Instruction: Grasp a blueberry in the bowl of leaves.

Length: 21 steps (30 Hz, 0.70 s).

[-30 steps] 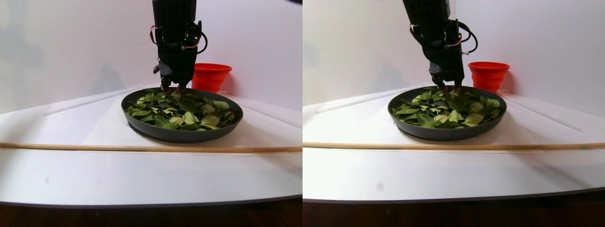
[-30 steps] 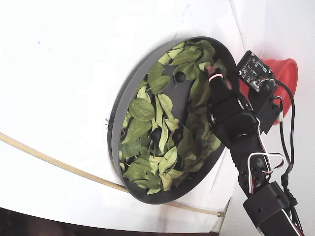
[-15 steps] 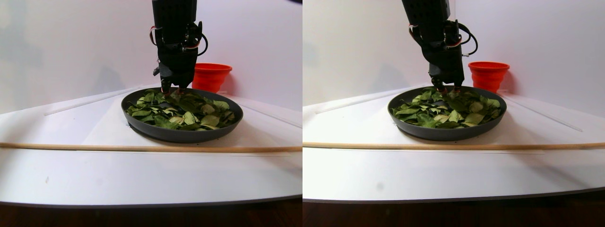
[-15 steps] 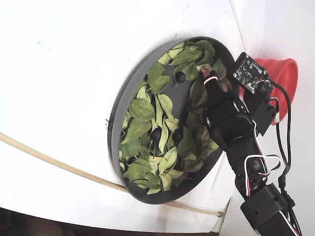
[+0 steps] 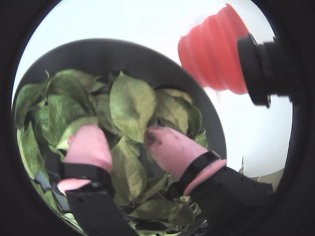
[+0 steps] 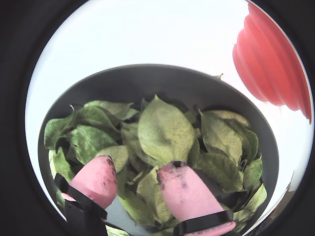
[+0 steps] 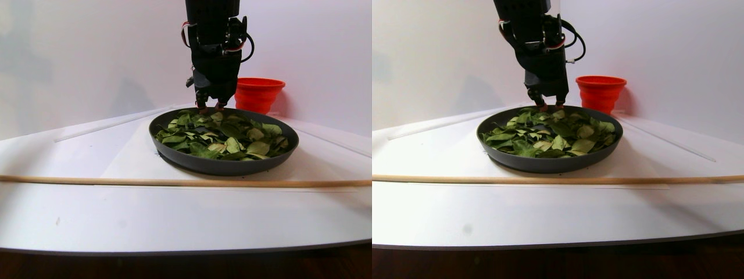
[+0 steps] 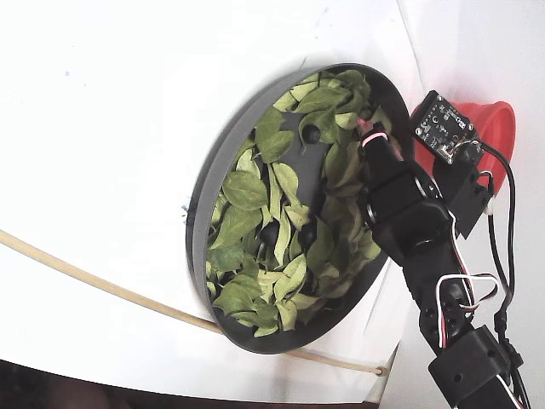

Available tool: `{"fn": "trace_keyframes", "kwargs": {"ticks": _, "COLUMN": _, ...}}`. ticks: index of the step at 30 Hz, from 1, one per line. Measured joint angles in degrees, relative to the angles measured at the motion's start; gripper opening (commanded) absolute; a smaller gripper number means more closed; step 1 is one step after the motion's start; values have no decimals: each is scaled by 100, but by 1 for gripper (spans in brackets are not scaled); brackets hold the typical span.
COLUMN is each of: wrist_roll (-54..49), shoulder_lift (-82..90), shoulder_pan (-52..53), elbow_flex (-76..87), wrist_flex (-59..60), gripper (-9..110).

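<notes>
The dark bowl (image 8: pixel 201 192) is full of green leaves (image 8: pixel 243 189). In the fixed view a small round dark blueberry (image 8: pixel 312 134) lies among the leaves, a short way left of my gripper (image 8: pixel 368 134). The gripper is open, with its pink fingertips down on the leaves near the rim on the red cup's side. In both wrist views the gripper (image 5: pixel 123 140) (image 6: pixel 138 172) has only leaves (image 5: pixel 130 105) (image 6: pixel 165 130) between its pink fingertips (image 5: pixel 88 145) (image 6: pixel 184 189), and no berry shows. The stereo pair view shows the gripper (image 7: pixel 210 107) at the bowl's (image 7: pixel 224 165) back edge.
A red ribbed cup (image 7: pixel 258 93) stands just behind the bowl, close to the arm; it also shows in both wrist views (image 5: pixel 214 49) (image 6: pixel 268 64) and in the fixed view (image 8: pixel 498 123). A thin wooden stick (image 7: pixel 174 182) lies across the white table in front of the bowl.
</notes>
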Motion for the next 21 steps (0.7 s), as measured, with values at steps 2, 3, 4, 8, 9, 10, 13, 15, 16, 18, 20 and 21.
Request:
{"fn": "trace_keyframes", "kwargs": {"ticks": 2, "wrist_roll": -53, "shoulder_lift": 79, "shoulder_pan": 0, "elbow_flex": 62, "wrist_flex": 0, "gripper": 16}}
{"fn": "trace_keyframes", "kwargs": {"ticks": 3, "wrist_roll": -26, "shoulder_lift": 123, "shoulder_pan": 0, "elbow_flex": 88, "wrist_flex": 0, "gripper": 16}}
{"fn": "trace_keyframes", "kwargs": {"ticks": 4, "wrist_roll": -18, "shoulder_lift": 158, "shoulder_pan": 0, "elbow_flex": 114, "wrist_flex": 0, "gripper": 16}}
{"fn": "trace_keyframes", "kwargs": {"ticks": 8, "wrist_roll": 26, "shoulder_lift": 325, "shoulder_pan": 0, "elbow_flex": 211, "wrist_flex": 9, "gripper": 16}}
{"fn": "trace_keyframes", "kwargs": {"ticks": 9, "wrist_roll": 26, "shoulder_lift": 360, "shoulder_pan": -18, "elbow_flex": 237, "wrist_flex": 35, "gripper": 16}}
{"fn": "trace_keyframes", "kwargs": {"ticks": 10, "wrist_roll": 26, "shoulder_lift": 387, "shoulder_pan": -26, "elbow_flex": 255, "wrist_flex": 53, "gripper": 16}}
{"fn": "trace_keyframes", "kwargs": {"ticks": 13, "wrist_roll": 26, "shoulder_lift": 492, "shoulder_pan": -62, "elbow_flex": 352, "wrist_flex": 62, "gripper": 16}}
{"fn": "trace_keyframes", "kwargs": {"ticks": 15, "wrist_roll": 26, "shoulder_lift": 580, "shoulder_pan": -79, "elbow_flex": 413, "wrist_flex": 123, "gripper": 16}}
{"fn": "trace_keyframes", "kwargs": {"ticks": 16, "wrist_roll": 53, "shoulder_lift": 615, "shoulder_pan": -79, "elbow_flex": 448, "wrist_flex": 132, "gripper": 16}}
{"fn": "trace_keyframes", "kwargs": {"ticks": 18, "wrist_roll": 88, "shoulder_lift": 694, "shoulder_pan": -88, "elbow_flex": 501, "wrist_flex": 132, "gripper": 16}}
{"fn": "trace_keyframes", "kwargs": {"ticks": 20, "wrist_roll": 97, "shoulder_lift": 756, "shoulder_pan": -114, "elbow_flex": 527, "wrist_flex": 167, "gripper": 16}}
{"fn": "trace_keyframes", "kwargs": {"ticks": 21, "wrist_roll": 97, "shoulder_lift": 782, "shoulder_pan": -132, "elbow_flex": 554, "wrist_flex": 167, "gripper": 16}}
